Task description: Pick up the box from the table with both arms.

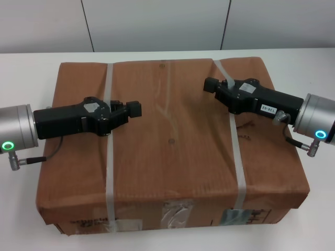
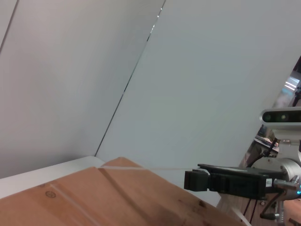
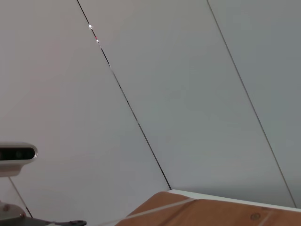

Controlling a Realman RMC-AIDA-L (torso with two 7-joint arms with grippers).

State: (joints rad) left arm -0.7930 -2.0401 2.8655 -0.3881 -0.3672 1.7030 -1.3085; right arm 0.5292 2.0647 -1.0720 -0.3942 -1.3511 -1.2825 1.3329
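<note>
I see left gripper (image 1: 133, 109) and right gripper (image 1: 210, 84) over the box (image 1: 172, 151), jaw state unclear; bulky, stiff, hold by its two straps.

Both arms reach inward over the box (image 1: 172, 141), roughly level. Left gripper (image 1: 135, 109) points toward the box's middle, its silver wrist (image 1: 15, 130) with green ring past the box's left edge. Right gripper (image 1: 209, 84) points inward near the far strap, wrist (image 1: 316, 123) past the right edge.
</note>
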